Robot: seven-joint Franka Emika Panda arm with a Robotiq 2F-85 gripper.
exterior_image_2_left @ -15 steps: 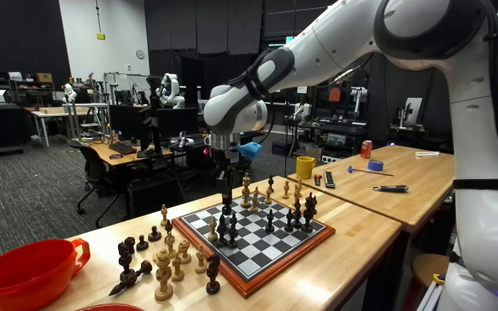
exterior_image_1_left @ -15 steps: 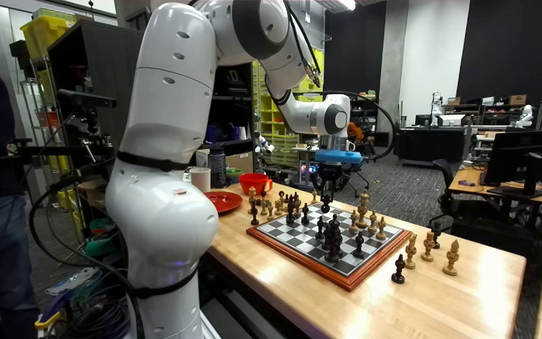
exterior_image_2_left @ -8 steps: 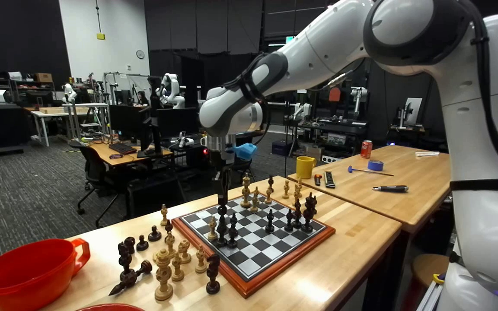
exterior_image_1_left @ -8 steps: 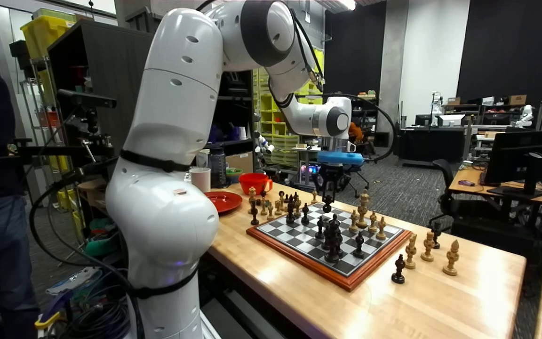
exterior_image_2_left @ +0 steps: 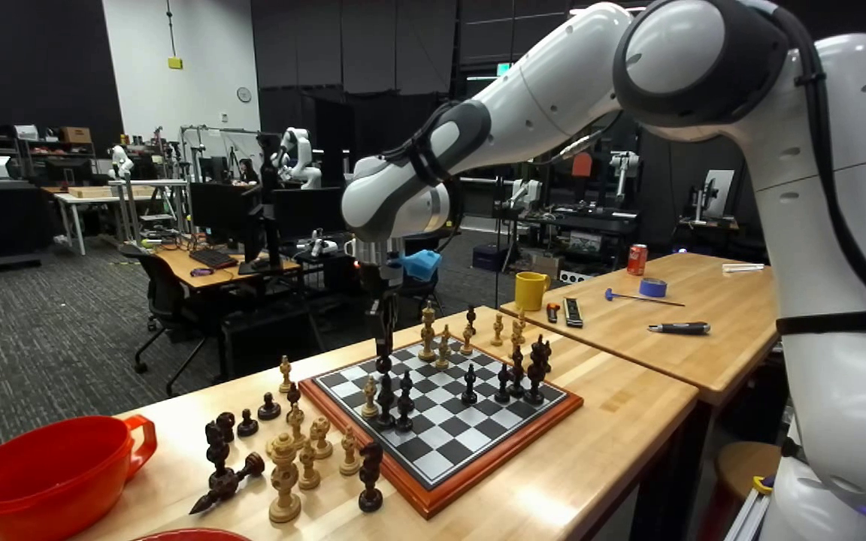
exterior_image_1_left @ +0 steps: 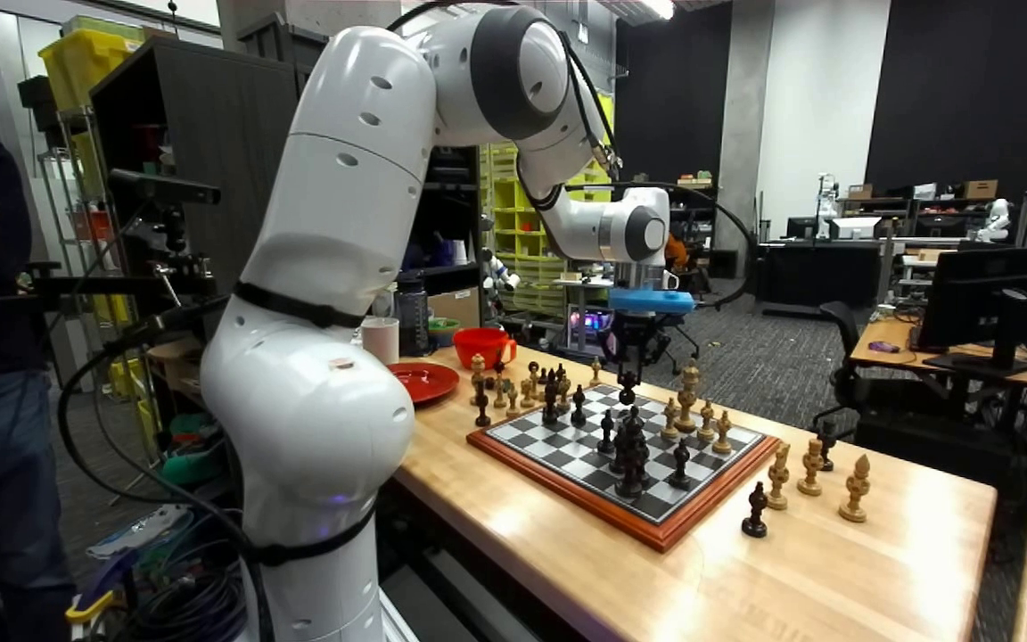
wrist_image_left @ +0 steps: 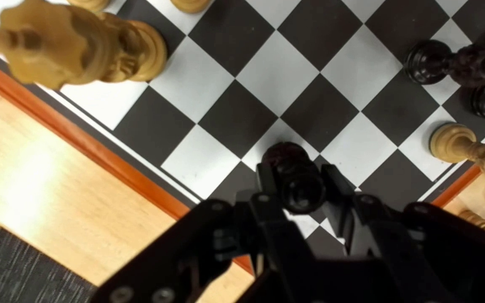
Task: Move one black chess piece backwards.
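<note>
In an exterior view, lower left of the frame: red bowl (exterior_image_2_left: pixel 38 488) with a side handle, on the wooden worktop (exterior_image_2_left: pixel 606 421). Right of it, loose chess pieces off the board. One sideways dark piece (exterior_image_2_left: pixel 227 485) lies flat; a tall pale piece (exterior_image_2_left: pixel 283 481) stands upright near the bottom edge. Another dark piece (exterior_image_2_left: pixel 370 477) stands just beside the board's rim.

Middle of frame: chessboard (exterior_image_2_left: pixel 454 428), reddish-brown rim. On its left part, a small pale piece (exterior_image_2_left: pixel 369 398) and two dark pieces (exterior_image_2_left: pixel 386 406) stand near one another. Just above these in the frame: gripper (exterior_image_2_left: pixel 384 349), pointing down, closed on the black chess piece (exterior_image_2_left: pixel 383 365). Piece roughly upright, over the board; cannot tell whether its base touches a square. Same grip in both exterior views.

Farther right, a dark cluster (exterior_image_2_left: pixel 536 372) on the board's right part. Then yellow mug (exterior_image_2_left: pixel 529 291), red can (exterior_image_2_left: pixel 637 259) and blue tape roll (exterior_image_2_left: pixel 652 287) on a second worktop (exterior_image_2_left: pixel 711 300). Arm (exterior_image_2_left: pixel 704 60) at upper right.

Wrist view. Upper left: large pale piece (wrist_image_left: pixel 76 46) on the board, near its rim. Just below centre: black chess piece between the fingers (wrist_image_left: pixel 335 181), its lower end seen against a white square. Right edge: the two dark pieces, partly overlapping; below them the small pale piece on a white square.
</note>
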